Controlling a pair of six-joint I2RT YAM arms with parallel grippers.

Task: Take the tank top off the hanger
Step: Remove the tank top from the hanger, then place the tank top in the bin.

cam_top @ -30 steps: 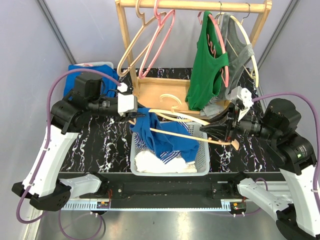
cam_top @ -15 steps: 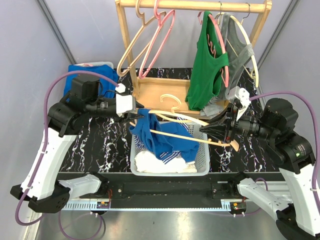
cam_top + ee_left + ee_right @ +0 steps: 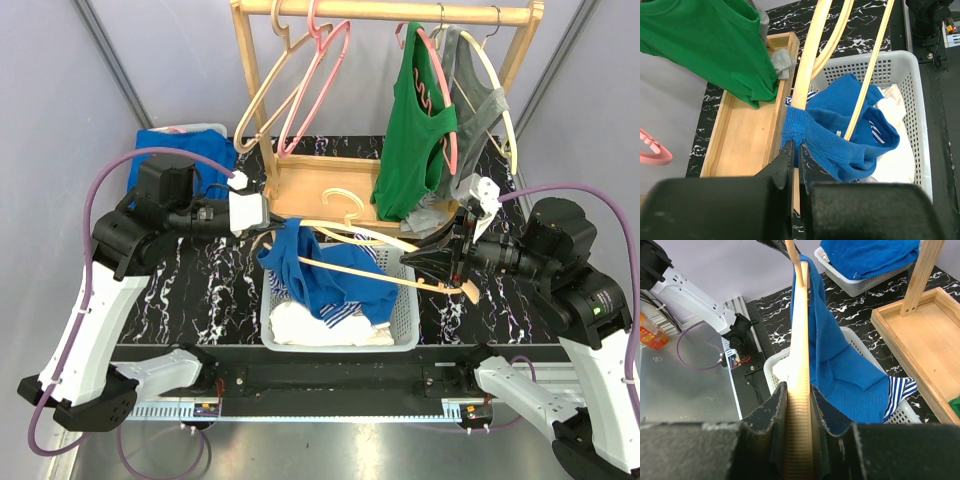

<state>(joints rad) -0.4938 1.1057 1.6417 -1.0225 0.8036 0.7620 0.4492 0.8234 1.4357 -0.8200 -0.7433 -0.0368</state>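
Tank top [image 3: 830,145], blue, sits at the centre of the overhead frame. It is bunched on the left half of a wooden hanger [image 3: 810,55] and sags into the white basket [image 3: 405,312] below. Its folds trail toward the lower right, with one strap looped round the hanger's thick arm. The hanger's long axis runs left to right across the frame, dipping slightly at the right, and it spans the gap between the two claws.

The right arm reaches in level from the right edge. The right gripper [image 3: 800,387] is clamped on the hanger's right end, one finger on each side of the wood. The left arm reaches in level from the left. The left gripper [image 3: 795,147] has its jaws pressed together on the blue cloth's edge, just beside the hanger's arm.
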